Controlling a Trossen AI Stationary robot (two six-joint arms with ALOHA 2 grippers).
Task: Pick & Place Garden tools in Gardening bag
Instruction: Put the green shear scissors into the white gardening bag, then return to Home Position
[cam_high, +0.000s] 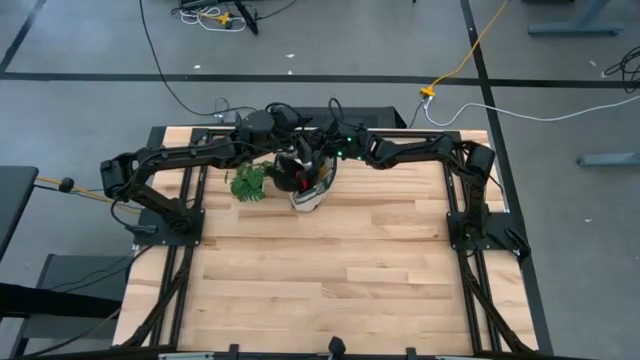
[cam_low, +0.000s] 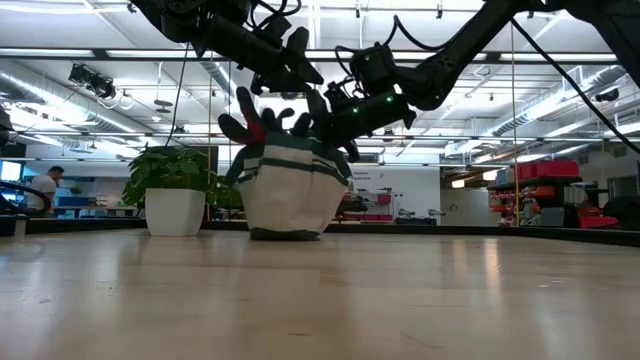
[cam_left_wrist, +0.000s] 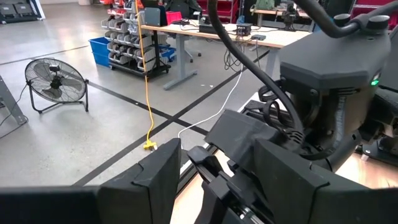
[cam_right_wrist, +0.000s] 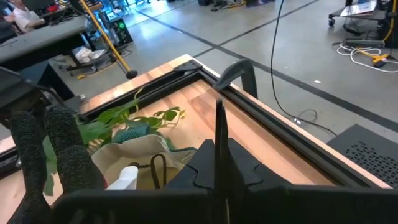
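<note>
The beige gardening bag with green trim (cam_high: 311, 194) stands at the table's far middle; it also shows in the low view (cam_low: 295, 195) and the right wrist view (cam_right_wrist: 140, 158). The red-and-black glove (cam_low: 255, 122) sticks up out of the bag, dark fingers upward (cam_right_wrist: 56, 155). My left gripper (cam_left_wrist: 211, 186) is open and empty, above the bag's far side (cam_high: 285, 140). My right gripper (cam_right_wrist: 219, 155) is shut, just above the bag's right rim (cam_low: 340, 135). The spool, rake and shears do not show. My right gripper is shut close over the bag's right rim (cam_low: 345, 152). Whether it touches the rim cannot be told, and a thin dark piece shows between its fingers.
A leafy green plant (cam_high: 248, 183) in a white pot (cam_low: 175, 210) stands just left of the bag. The table's black frame rail (cam_right_wrist: 249, 106) runs close behind the bag. Bare wood (cam_high: 330, 270) stretches toward the near edge.
</note>
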